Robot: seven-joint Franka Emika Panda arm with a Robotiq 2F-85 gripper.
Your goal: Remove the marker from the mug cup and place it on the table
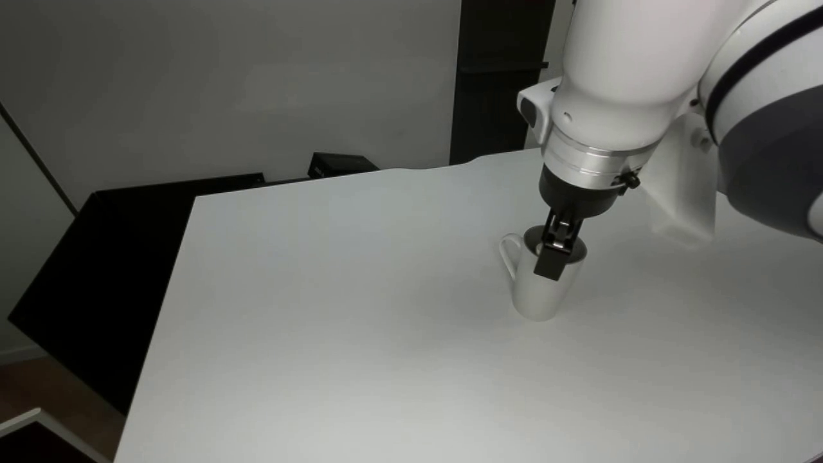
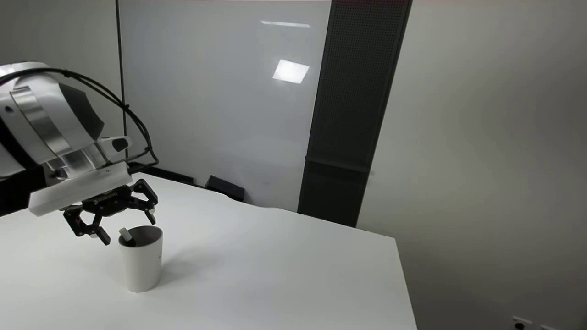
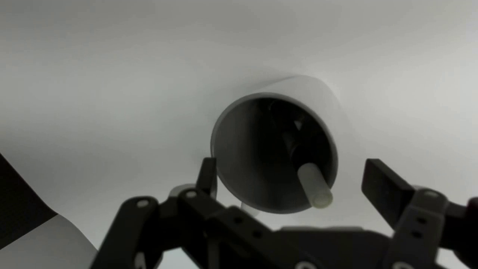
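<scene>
Pincer released: fingers spread well apart, one either side of mug cup mouth in wrist view. Desk: plain white, black furniture alongside. Mug cup: white, dark inside, standing upright on desk in both exterior views, just below pincer. Marker: leans inside mug cup, white end protruding above rim, dark section beneath; lower part obscured by shadow.

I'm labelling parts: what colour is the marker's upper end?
Whitish; the marker's upper end shows best in the wrist view.
</scene>
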